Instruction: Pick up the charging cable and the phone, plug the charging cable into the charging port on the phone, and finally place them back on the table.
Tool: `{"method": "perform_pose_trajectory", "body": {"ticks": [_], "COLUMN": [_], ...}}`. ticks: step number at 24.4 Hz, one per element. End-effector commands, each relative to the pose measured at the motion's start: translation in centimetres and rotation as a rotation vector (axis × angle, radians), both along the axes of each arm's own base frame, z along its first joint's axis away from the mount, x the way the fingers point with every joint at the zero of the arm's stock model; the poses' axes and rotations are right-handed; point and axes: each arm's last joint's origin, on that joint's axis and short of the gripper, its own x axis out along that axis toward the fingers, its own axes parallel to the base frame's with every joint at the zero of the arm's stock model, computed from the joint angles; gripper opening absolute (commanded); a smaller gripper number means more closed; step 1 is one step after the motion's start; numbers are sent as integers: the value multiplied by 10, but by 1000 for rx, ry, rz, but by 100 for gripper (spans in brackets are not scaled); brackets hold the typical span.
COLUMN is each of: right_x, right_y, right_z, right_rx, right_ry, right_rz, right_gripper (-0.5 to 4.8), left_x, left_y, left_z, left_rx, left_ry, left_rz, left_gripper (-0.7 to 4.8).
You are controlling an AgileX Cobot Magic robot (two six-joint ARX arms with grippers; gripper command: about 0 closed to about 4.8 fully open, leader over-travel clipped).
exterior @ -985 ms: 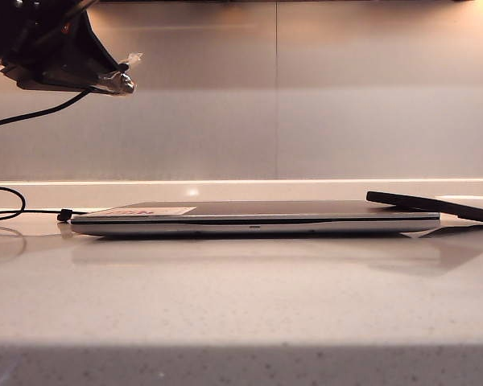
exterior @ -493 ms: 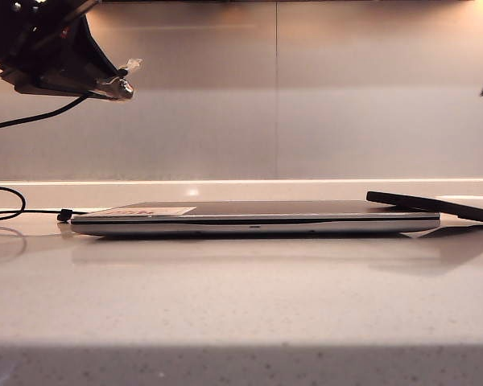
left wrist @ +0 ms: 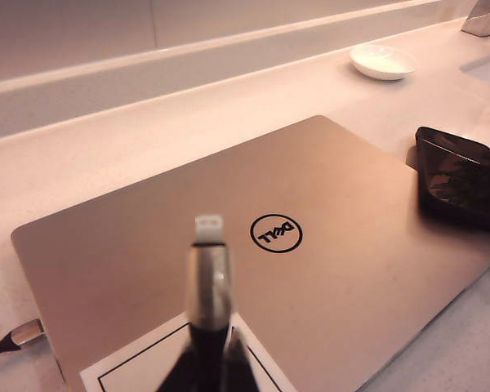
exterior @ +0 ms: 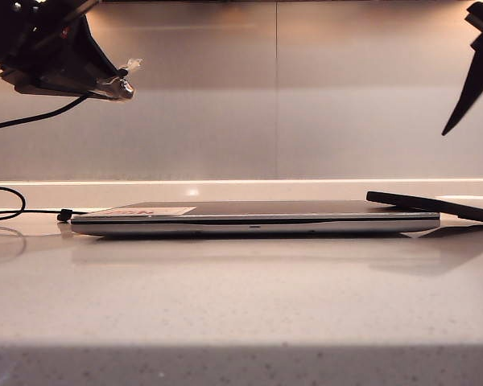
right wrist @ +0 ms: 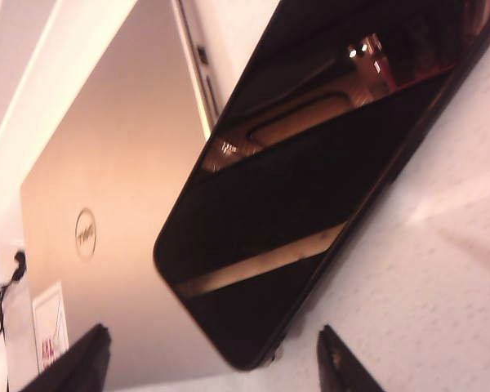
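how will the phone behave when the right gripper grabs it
The phone is probably stiff but slippery: its face is glossy. It lies tilted, one end propped on the laptop, so it may slide or rock. The open right gripper hovers over it.

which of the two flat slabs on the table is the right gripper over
The phone, the small glossy black slab propped on the laptop's corner. The open right gripper hangs above it; the laptop is wide and silver.
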Motion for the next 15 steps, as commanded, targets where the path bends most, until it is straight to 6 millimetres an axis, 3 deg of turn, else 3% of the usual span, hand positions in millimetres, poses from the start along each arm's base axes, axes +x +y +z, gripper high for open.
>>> {"method": "perform_pose_trajectory", "body": {"ticks": [1,4,15], "right_x": [4,9,30], "right_y": [-9,-17,-17], "right_z": [0,-6,-28], "right_rx": [42,104,144], "right_ry": [1,29,98], "right_rz": [-66,-77,-40], "right_gripper": [351,350,346], "left_x": [0,0,0], "left_y": [0,0,0], "left_z": [2,2,3], "left_rx": [-10,-10,-14], "left_ry": [-11,-12,-17], "left_rz": [-1,-1,-1], "left_gripper": [-6,-6,-6]}}
